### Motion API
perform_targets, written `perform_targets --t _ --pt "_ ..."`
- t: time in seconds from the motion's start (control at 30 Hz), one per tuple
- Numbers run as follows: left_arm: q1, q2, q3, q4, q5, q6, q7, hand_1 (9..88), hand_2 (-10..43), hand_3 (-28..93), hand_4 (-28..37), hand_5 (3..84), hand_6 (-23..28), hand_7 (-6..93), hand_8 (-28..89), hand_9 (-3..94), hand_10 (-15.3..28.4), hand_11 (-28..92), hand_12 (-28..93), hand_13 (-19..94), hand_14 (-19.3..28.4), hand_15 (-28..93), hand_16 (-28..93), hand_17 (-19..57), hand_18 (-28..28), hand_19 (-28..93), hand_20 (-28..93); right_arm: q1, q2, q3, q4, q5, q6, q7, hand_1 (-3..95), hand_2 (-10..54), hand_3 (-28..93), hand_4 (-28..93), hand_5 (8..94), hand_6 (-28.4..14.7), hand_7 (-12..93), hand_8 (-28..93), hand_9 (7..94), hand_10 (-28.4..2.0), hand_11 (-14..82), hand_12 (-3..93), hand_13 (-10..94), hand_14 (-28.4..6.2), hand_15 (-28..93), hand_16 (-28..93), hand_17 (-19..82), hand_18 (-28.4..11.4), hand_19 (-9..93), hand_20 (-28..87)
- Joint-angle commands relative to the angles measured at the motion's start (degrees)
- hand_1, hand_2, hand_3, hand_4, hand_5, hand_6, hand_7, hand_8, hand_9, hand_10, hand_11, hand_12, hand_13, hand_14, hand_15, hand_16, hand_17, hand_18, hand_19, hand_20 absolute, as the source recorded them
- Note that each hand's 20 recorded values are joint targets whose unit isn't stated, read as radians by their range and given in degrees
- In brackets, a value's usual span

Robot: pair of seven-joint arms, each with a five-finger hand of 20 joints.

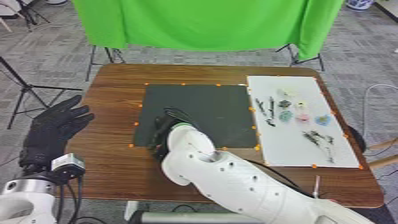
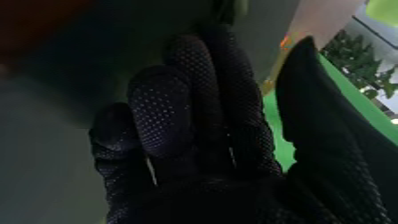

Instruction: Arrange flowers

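Small flower heads lie on a white board in the head view: a pink flower [image 1: 303, 118], a blue flower [image 1: 322, 120], a teal flower [image 1: 286, 115] and a few paler or darker ones. Thin dark stems [image 1: 271, 111] lie beside them, and a leafy sprig [image 1: 314, 137] is nearer the front. The right hand [image 1: 162, 134] is over the left part of the dark mat, away from the flowers. In the right wrist view the right hand [image 2: 209, 120] has relaxed, slightly bent fingers, its thumb apart from them. The left hand [image 1: 55, 127] stays open beside the table's left edge.
The dark mat [image 1: 209, 107] and the white board [image 1: 302, 150] lie side by side on the brown table [image 1: 115, 175], with small orange markers around them. A green cloth [image 1: 209, 22] hangs behind the table. The right forearm crosses the table's front part.
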Motion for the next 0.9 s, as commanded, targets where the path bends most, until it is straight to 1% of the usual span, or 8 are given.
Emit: perform_targets --t 0.03,0.07,0.17,0.33,0.37,0.6,0.77,0.9 --pt "2.19 0.09 0.61 0.0 -1.08 1.33 3.75 24.9 3.8 83 -20.0 42.1 11.2 15.0 -10 39.3 20.1 27 10 29 26.6 49 -9 -6.4 23.5 60 -5 5.67 2.98 -5.48 -1.1 -5.07 2.87 -2.92 28.0 0.7 89 -28 73.4 -5.5 26 -14 70.6 -19.0 49.5 19.2 69 -13.6 80 13 39 -23.8 93 59" --pt "2.23 0.13 0.65 0.01 -1.19 1.38 4.1 24.8 3.8 83 -20.1 42.1 11.2 15.0 -10 39.3 20.1 27 10 29 26.6 49 -9 -6.4 23.5 60 -5 5.94 3.17 -5.68 -1.47 -4.87 2.7 -3.47 27.8 0.8 89 -28 73.1 -5.6 26 -14 70.3 -19.0 49.6 19.2 68 -13.7 80 13 38 -23.8 93 59" --pt "3.49 0.38 0.92 -0.26 -1.95 2.59 6.63 24.8 3.9 83 -20.1 42.2 11.2 15.0 -10 39.3 20.1 27 10 29 26.6 49 -9 -6.4 23.5 60 -5 5.44 3.63 -4.97 -2.7 -3.84 1.06 -9.27 27.0 1.0 89 -27 72.1 -5.6 26 -14 69.4 -19.4 49.9 19.1 68 -14.2 81 13 37 -23.7 93 59" --pt "5.64 0.22 0.75 -0.9 -2.77 3.9 8.98 24.9 3.9 83 -20.0 42.2 11.2 15.0 -10 39.3 20.1 27 10 29 26.6 49 -9 -6.4 23.5 60 -5 -0.74 2.5 2.07 -5.32 -8.5 -14.77 -19.18 23.2 3.9 90 -26 67.1 -3.9 26 -16 61.0 -21.8 53.8 19.2 60 -16.4 84 12 29 -23.2 93 54" --pt "5.7 0.11 0.68 -0.98 -2.77 4.11 8.83 24.9 3.9 83 -20.0 42.2 11.2 15.0 -10 39.3 20.1 27 10 29 26.6 49 -9 -6.4 23.5 60 -5 -1.55 2.28 3.11 -5.65 -10.06 -18.13 -20.07 21.6 4.8 90 -26 66.3 -3.1 25 -16 58.7 -22.6 54.1 19.1 57 -17.4 85 12 27 -23.1 93 53" --pt "7.72 -0.51 -0.05 -1.53 -3.22 4.83 9.84 25.0 4.0 83 -20.1 42.3 11.3 15.0 -10 39.4 20.1 27 10 29 26.6 49 -9 -6.3 23.5 60 -5 -5.75 2.03 7.11 -7.16 -19.04 -30.97 -27.94 16.1 6.9 91 -25 69.5 -1.1 19 -15 51.5 -25.6 56.7 20.2 49 -21.0 90 12 21 -22.9 92 50" --pt "8.33 -0.72 -0.22 -1.62 -3.42 4.96 10.35 24.9 3.9 83 -20.0 42.4 11.3 15.0 -10 39.4 20.2 27 10 29 26.5 49 -9 -6.3 23.5 60 -5 -7.16 1.83 7.82 -7.93 -24.26 -34.93 -31.29 15.1 8.0 92 -25 70.3 -0.9 18 -14 49.7 -26.1 57.2 20.0 47 -21.7 90 11 20 -22.7 91 50" --pt "8.11 -0.7 -0.12 -1.59 -3.27 4.99 10.05 24.9 4.0 83 -20.0 42.4 11.3 15.0 -10 39.4 20.1 27 10 29 26.5 49 -9 -6.3 23.5 60 -5 -8.22 1.63 8.67 -8.29 -26.84 -37.42 -34.1 14.8 9.1 93 -25 70.8 -0.5 18 -14 48.7 -26.3 57.7 19.8 47 -21.9 91 11 20 -22.6 91 50"
